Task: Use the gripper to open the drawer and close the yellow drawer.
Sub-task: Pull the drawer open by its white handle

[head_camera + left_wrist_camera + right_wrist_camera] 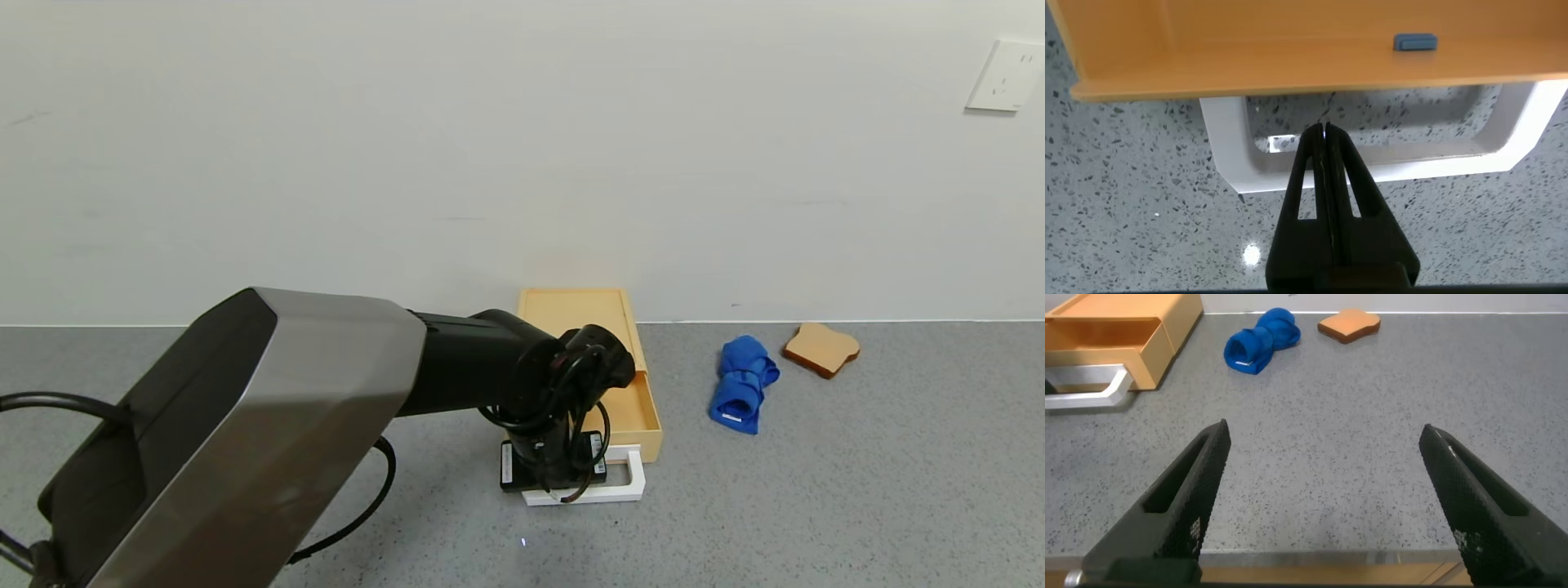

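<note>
The pale yellow-tan drawer (575, 314) lies flat on the grey counter by the wall, with its tray (649, 425) slid partly out toward me. The white loop handle (633, 482) is at the tray's front. My left gripper (555, 482) points down at the handle. In the left wrist view the gripper (1324, 131) is shut with its fingers pressed together, the tips inside the handle loop (1229, 143) and crossing over its front bar. The tray front (1290, 77) is just beyond. My right gripper (1323, 506) is open and empty, well above the counter's height, apart from the drawer (1143, 343).
A rolled blue cloth (743, 384) and a bread slice (820, 349) lie to the right of the drawer. A wall socket (1006, 75) is high at the right. The left arm's large grey shell (245, 433) fills the near left.
</note>
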